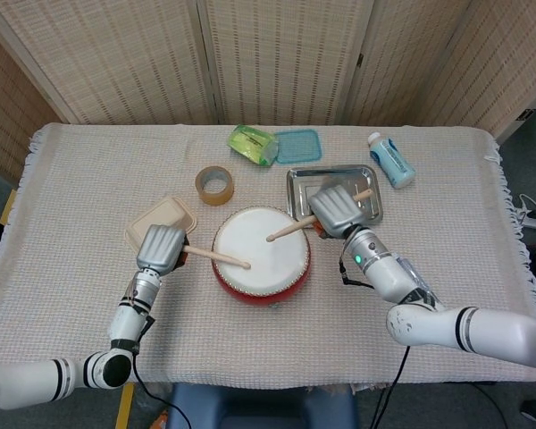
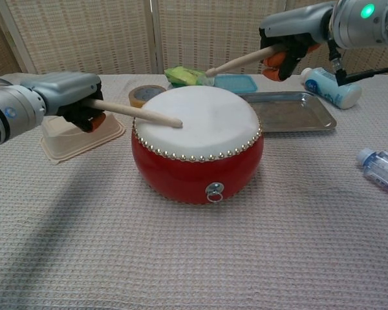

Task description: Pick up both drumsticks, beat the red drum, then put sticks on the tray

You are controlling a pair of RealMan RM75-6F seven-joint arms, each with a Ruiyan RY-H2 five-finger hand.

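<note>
While the red drum (image 2: 197, 145) sits mid-bench (image 2: 258, 258) between the two arms, the steel tray (image 2: 291, 111) lies just behind and to its right, far nearer the right hand (image 2: 286, 40) than the left. The right hand grips its stick (image 2: 236, 62) raised above the drum's far edge, tip pointing left and down toward the skin. The left hand (image 2: 68, 97) grips the other stick (image 2: 139, 114) nearly level, its tip at or just over the skin.
</note>
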